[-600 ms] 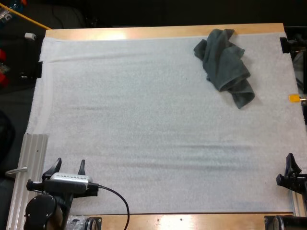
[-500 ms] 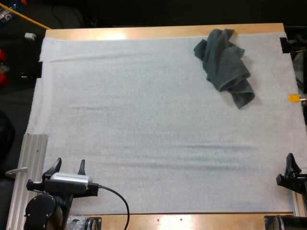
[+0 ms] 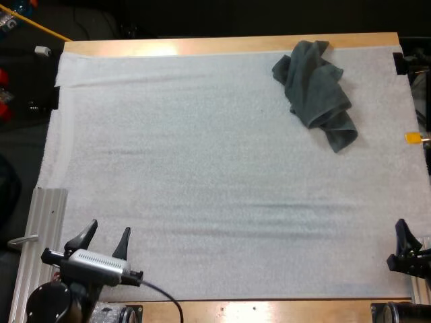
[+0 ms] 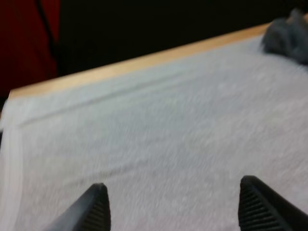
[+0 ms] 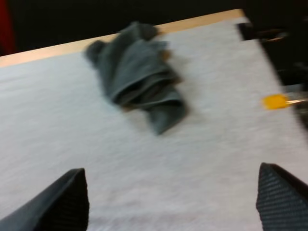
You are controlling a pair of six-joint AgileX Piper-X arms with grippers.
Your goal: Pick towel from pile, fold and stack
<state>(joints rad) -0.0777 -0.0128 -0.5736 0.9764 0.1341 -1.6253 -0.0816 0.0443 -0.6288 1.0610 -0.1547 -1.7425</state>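
Presently a single crumpled dark grey-green towel (image 3: 313,91) is seen lying on the white mat (image 3: 202,168), close to the mat's far right corner, with one end reaching almost to the far edge and the other trailing toward the right edge. The wooden table (image 3: 229,44) is exposed as a narrow strip beyond the mat's far edge. The left gripper (image 3: 108,232) is held over the near left corner of the mat, its two black fingers set apart and closed on nothing; bare mat is seen between them in the left wrist view. The right gripper (image 3: 409,237) is placed at the near right corner, by the mat's right edge, well apart from the towel; in the right wrist view its fingers (image 5: 72,197) are spread wide with nothing between them, and the towel is seen lying ahead, untouched. A ribbed metal rail (image 3: 44,222) is seen just beside the mat's left edge, near the left gripper.
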